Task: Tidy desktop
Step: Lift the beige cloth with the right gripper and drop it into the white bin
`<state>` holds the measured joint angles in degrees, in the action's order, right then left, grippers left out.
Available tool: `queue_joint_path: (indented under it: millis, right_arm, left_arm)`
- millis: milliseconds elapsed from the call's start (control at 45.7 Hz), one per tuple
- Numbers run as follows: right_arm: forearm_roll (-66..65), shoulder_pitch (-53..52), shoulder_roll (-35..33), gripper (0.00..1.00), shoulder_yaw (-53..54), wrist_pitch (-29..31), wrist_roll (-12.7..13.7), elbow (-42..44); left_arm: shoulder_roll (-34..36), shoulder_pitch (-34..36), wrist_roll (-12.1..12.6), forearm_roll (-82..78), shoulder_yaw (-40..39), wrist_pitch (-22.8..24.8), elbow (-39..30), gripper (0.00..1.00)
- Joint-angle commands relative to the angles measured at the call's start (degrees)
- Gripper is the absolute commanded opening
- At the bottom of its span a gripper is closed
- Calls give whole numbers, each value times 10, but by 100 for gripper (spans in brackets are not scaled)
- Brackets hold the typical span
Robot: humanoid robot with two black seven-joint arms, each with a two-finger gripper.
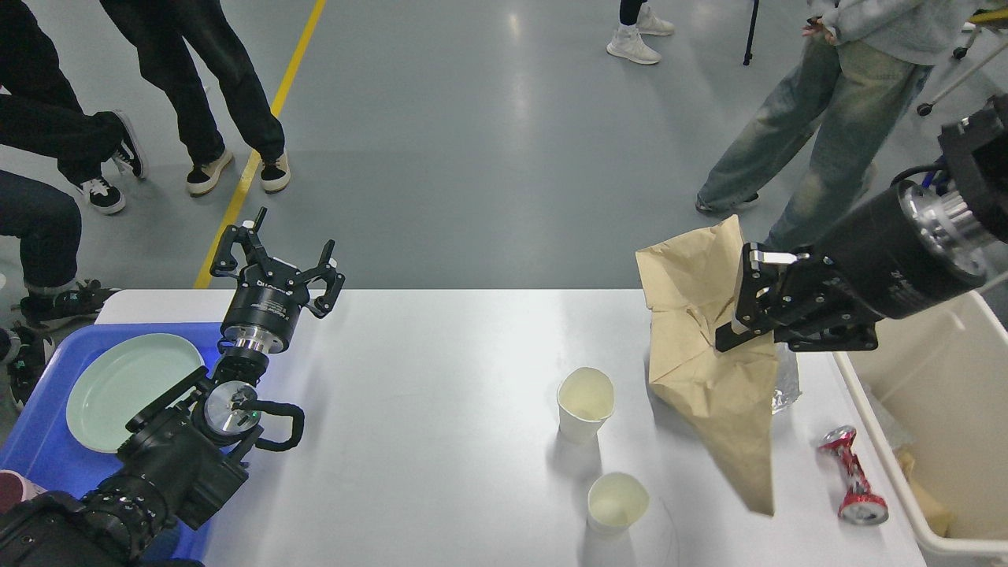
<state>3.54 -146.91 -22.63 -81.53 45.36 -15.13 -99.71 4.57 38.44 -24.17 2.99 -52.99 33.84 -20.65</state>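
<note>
Jaws of the right gripper [748, 303] were clamped on a paper bag [713, 370], its long axis hanging tip-down over the table [441, 378], with the bin [937, 402] just to its right. Left gripper [276, 260] stood spread and empty beside the tray [47, 465], well apart from 2 cups [586, 403].
</note>
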Motion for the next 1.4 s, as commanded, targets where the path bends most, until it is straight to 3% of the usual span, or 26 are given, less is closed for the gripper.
queue_joint_path:
  millis: [0,197,328,460,744,1182,1204,1226,1248,1270,1379]
  right_arm:
    - [-27,-57,20,0,-1,21,0,7]
    - [-32,-54,23,0,-13,11,0,29]
    - [-40,51,7,0,-60,-50,0,81]
    - [-42,210,-9,0,-91,-151,0,190]
    - [-31,494,-30,0,-106,-298,1,412]
    - [167,923,-52,0,-100,-409,17,792]
    - [169,938,-54,8,-98,-406,17,807]
    - [170,950,-56,67,-96,-405,17,821]
    - [169,962,-57,100,-94,-404,18,833]
    - [167,970,-58,95,-91,-404,17,836]
    - [167,983,-60,100,-72,-404,17,844]
  left_arm:
    - [1,1,0,0,0,0,0,97]
    - [0,1,0,0,0,0,0,97]
    - [0,0,0,0,0,0,0,97]
    - [0,1,0,0,0,0,0,97]
    - [0,1,0,0,0,0,0,97]
    - [0,1,0,0,0,0,0,97]
    - [0,1,0,0,0,0,0,97]
    - [0,1,0,0,0,0,0,97]
    - [0,1,-1,0,0,0,0,97]
    - [0,1,0,0,0,0,0,97]
    - [0,0,0,0,0,0,0,97]
